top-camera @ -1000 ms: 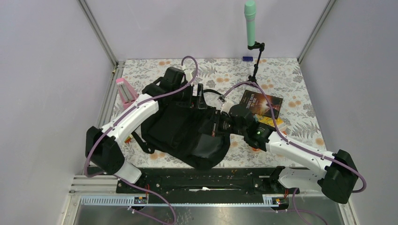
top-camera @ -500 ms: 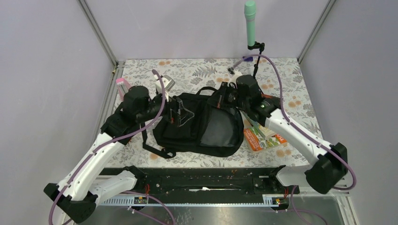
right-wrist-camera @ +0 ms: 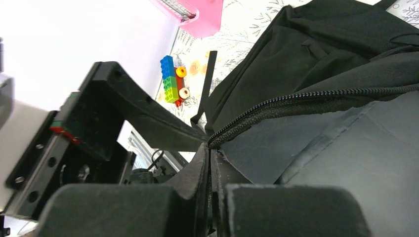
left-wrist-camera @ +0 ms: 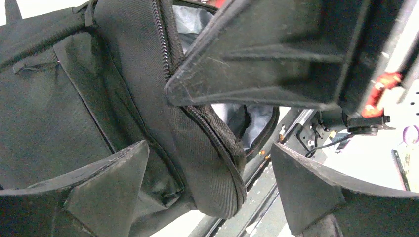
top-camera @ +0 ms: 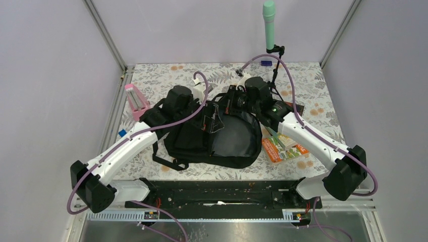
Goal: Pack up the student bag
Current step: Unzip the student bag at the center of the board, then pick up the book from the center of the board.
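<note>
While the bag (top-camera: 194, 143) is lying in the middle of the table (top-camera: 323, 91), both arms are reaching over it, one from each side. Its straps (top-camera: 162, 157) are trailing off its near left corner onto the flowered cloth. The left gripper (top-camera: 212, 121) is hovering over the bag's upper middle with its fingers spread wide. In the left wrist view the fingertips (left-wrist-camera: 118, 168) are standing well apart, and the bag's zip edge (left-wrist-camera: 212, 138) is running between them, touching neither as far as can be told. Grey lining (left-wrist-camera: 257, 121) is showing inside the opening beyond that edge. The right gripper (top-camera: 230, 103) is sitting at the far rim of the bag, close beside the left one. In the right wrist view its fingers (right-wrist-camera: 197, 168) are pressing together and pinching the toothed zip band, which is stretching away to the right above a smooth dark panel (right-wrist-camera: 356, 148). Books (top-camera: 285, 146) are lying just right of the bag, partly under the right arm. A pink holder (top-camera: 134, 98) is standing near the table's left edge, and a toy (right-wrist-camera: 173, 84) of coloured blocks is lying on the cloth near it, beyond the bag. A green microphone (top-camera: 269, 22) is standing on a stand at the back, with a small blue block (top-camera: 266, 63) beside its foot
</note>
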### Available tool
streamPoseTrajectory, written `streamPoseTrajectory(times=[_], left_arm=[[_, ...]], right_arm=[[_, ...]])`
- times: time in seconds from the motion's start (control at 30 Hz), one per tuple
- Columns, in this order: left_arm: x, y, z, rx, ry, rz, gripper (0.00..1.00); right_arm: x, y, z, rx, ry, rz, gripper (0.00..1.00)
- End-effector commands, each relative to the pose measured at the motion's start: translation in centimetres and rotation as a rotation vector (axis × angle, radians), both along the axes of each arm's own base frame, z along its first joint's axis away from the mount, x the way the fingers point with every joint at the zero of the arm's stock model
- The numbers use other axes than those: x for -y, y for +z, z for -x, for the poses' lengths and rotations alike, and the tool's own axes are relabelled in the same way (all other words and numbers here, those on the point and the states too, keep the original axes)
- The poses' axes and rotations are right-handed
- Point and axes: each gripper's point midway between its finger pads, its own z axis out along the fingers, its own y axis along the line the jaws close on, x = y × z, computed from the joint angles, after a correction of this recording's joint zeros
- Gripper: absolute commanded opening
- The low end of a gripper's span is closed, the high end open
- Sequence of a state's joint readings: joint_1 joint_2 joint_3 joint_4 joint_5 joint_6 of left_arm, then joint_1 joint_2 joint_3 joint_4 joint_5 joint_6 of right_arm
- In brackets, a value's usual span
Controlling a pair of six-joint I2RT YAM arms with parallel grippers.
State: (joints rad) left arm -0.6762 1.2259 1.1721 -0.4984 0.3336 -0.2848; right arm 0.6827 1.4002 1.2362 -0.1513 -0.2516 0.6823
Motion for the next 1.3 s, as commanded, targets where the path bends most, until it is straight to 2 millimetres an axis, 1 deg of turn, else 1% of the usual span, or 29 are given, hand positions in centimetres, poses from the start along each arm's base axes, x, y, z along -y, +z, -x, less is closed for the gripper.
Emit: streamPoseTrajectory(times=[0.0, 0.03, 0.13, 0.17, 0.27, 0.3, 0.33, 0.4, 0.43, 0.47, 0.5, 0.63, 0.7, 0.73, 0.8, 0.83, 0.9, 1.1, 1.13, 1.2, 1.27], left_arm=[[1.1, 3.0, -1.6, 0.048, 0.045, 0.081, 0.96], [1.3, 2.9, -1.7, 0.044, 0.047, 0.078, 0.91], [1.4, 2.0, -1.9, 0.028, 0.053, 0.047, 0.68], [1.3, 1.8, -2.0, 0.029, 0.062, 0.037, 0.58], [0.8, 1.5, -2.4, 0.041, 0.094, 0.018, 0.2], [0.6, 1.6, -2.5, 0.048, 0.104, 0.012, 0.1], [0.4, 1.7, -2.6, 0.058, 0.111, 0.002, 0.0], [-0.5, 1.9, -3.0, 0.076, 0.149, -0.029, 0.0], [-1.1, 1.9, -3.3, 0.086, 0.176, -0.052, 0.0], [-1.6, 2.0, -3.5, 0.095, 0.197, -0.069, 0.0], [-2.1, 2.0, -3.6, 0.101, 0.218, -0.085, 0.0], [-3.7, 1.6, -4.0, 0.103, 0.265, -0.096, 0.0], [-4.7, 1.0, -4.5, 0.069, 0.29, -0.085, 0.0], [-5.1, 0.8, -4.7, 0.055, 0.301, -0.078, 0.0], [-5.8, 0.6, -4.8, 0.051, 0.311, -0.073, 0.0], [-6.0, 0.7, -4.7, 0.059, 0.312, -0.071, 0.0], [-6.2, 0.7, -4.5, 0.071, 0.311, -0.063, 0.0], [-7.0, 0.3, -4.1, 0.07, 0.317, -0.078, 0.0], [-7.0, 0.3, -4.0, 0.072, 0.316, -0.078, 0.0], [-7.1, 0.4, -3.9, 0.076, 0.312, -0.076, 0.0], [-7.1, 0.8, -3.8, 0.082, 0.31, -0.067, 0.0]], right_arm=[[-1.3, 6.0, -1.2, 0.14, -0.025, -0.12, 0.0], [-1.3, 5.9, -1.2, 0.142, -0.03, -0.118, 0.0], [-0.9, 6.0, -1.2, 0.153, -0.044, -0.117, 0.0], [-0.7, 6.1, -1.3, 0.161, -0.049, -0.115, 0.0], [-0.1, 6.0, -1.2, 0.18, -0.065, -0.097, 0.0], [0.2, 6.0, -1.1, 0.186, -0.07, -0.09, 0.03], [0.4, 5.8, -1.1, 0.191, -0.073, -0.077, 0.1], [1.3, 5.4, -0.9, 0.207, -0.084, -0.043, 0.22], [1.9, 5.1, -0.8, 0.213, -0.09, -0.019, 0.28], [2.7, 4.4, -0.8, 0.21, -0.1, 0.011, 0.36], [3.7, 4.4, -0.7, 0.216, -0.114, 0.028, 0.43], [8.5, 2.3, -0.8, 0.192, -0.194, 0.101, 0.71], [11.3, 1.0, -0.7, 0.178, -0.242, 0.165, 0.82], [12.7, 0.4, -0.6, 0.182, -0.255, 0.207, 0.85], [15.4, -1.2, -0.4, 0.159, -0.298, 0.28, 0.9], [17.0, -2.0, -0.6, 0.142, -0.333, 0.31, 0.93], [19.8, -3.6, -0.8, 0.097, -0.388, 0.351, 0.95], [27.6, -9.4, -2.2, -0.1, -0.553, 0.392, 0.95], [29.1, -10.3, -2.6, -0.133, -0.592, 0.385, 0.95], [31.3, -12.0, -3.2, -0.189, -0.648, 0.353, 0.94], [33.4, -13.2, -3.9, -0.227, -0.712, 0.3, 0.93]])
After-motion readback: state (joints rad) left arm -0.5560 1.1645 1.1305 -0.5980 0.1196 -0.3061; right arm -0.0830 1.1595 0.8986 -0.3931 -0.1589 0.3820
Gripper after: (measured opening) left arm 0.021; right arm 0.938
